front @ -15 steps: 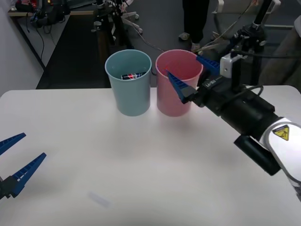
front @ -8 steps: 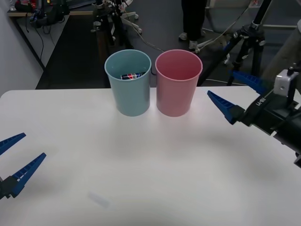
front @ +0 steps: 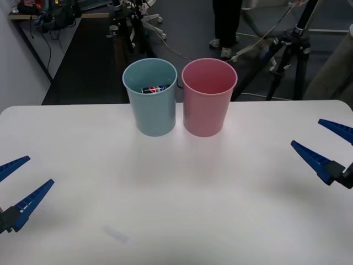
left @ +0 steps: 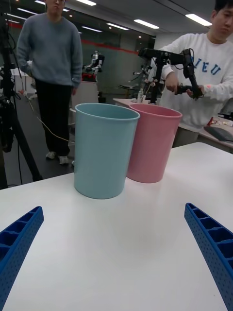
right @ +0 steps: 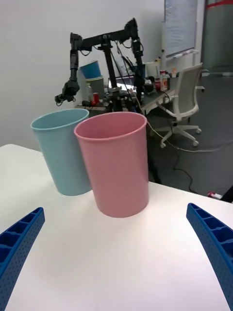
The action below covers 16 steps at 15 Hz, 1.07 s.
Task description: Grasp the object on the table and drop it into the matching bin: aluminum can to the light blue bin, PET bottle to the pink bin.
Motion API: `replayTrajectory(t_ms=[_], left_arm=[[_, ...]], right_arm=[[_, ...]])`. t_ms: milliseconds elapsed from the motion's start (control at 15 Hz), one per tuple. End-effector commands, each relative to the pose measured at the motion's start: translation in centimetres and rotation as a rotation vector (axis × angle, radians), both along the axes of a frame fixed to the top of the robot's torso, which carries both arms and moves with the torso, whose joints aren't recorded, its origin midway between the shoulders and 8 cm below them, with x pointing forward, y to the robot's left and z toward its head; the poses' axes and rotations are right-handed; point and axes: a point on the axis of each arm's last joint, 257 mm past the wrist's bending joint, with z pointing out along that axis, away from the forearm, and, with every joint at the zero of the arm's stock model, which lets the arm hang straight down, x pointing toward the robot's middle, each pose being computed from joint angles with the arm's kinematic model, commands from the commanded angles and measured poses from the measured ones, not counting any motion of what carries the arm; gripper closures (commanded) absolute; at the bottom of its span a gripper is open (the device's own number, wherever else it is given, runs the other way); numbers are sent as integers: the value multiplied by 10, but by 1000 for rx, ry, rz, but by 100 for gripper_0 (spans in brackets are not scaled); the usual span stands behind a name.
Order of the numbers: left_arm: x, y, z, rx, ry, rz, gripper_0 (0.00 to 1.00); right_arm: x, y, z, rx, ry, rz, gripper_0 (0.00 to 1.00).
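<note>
pale teal-blue bin, pink bin, white table, blue ribbed fingers

Two bins stood ahead of both claws: one light blue bin, one pink bin. One aluminum can lay inside the blue one. One table held both bins

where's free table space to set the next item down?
Bare: the wide stretch of table between the open left tool and open right tool, nearer than the bins. Crowded: the far edge, where light blue bin and pink bin stand side by side.
</note>
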Motion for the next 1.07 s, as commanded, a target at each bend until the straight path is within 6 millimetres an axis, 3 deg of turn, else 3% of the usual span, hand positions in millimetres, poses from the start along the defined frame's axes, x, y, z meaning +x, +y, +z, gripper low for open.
replayTrajectory(t_ms=[67,600,1067], left_arm=[[0,0,0,0,0,0,0],[0,0,0,0,0,0,0],[0,0,0,0,0,0,0]], right_arm=[[-16,-19,-10,21,33,-14,0],[-42,-53,-26,-4,48,5,0],[-44,-55,-30,-21,44,-2,0]])
